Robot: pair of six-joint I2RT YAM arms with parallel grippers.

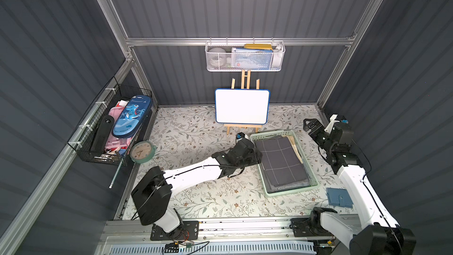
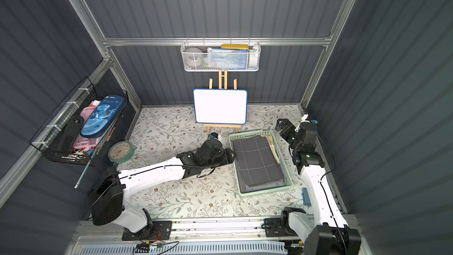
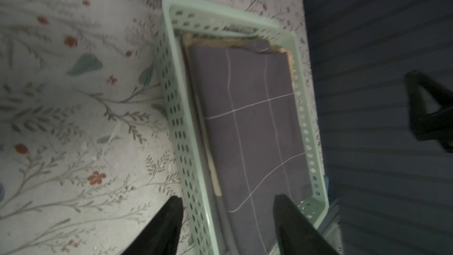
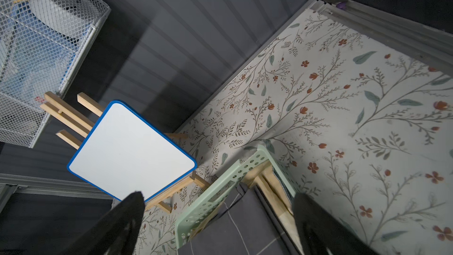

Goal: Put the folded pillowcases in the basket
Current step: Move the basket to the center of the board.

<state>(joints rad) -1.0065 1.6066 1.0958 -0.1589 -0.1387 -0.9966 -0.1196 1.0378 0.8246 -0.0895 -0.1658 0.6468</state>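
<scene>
Folded pillowcase [image 1: 282,161] is lying in the basket [image 1: 291,190]; left gripper [image 3: 228,197] is hanging spread astride its wall, right gripper [image 4: 218,194] spread and empty.

Both top views look steeply down from high above the six o'clock edge onto the whole floral-printed tabletop [image 1: 196,192], facing the ribbed dark back wall [image 1: 232,8] at twelve o'clock; they share nearly everything, from the blue-rimmed white board on a wooden easel [image 1: 242,106] to the shallow mint-green perforated plastic basket [image 1: 291,190] at three o'clock; the left wrist view sits close over that basket, looking down on its whole length; the right wrist view, farther off, faces the back wall and board, sharing only the basket's twelve o'clock end with the left wrist view.
</scene>
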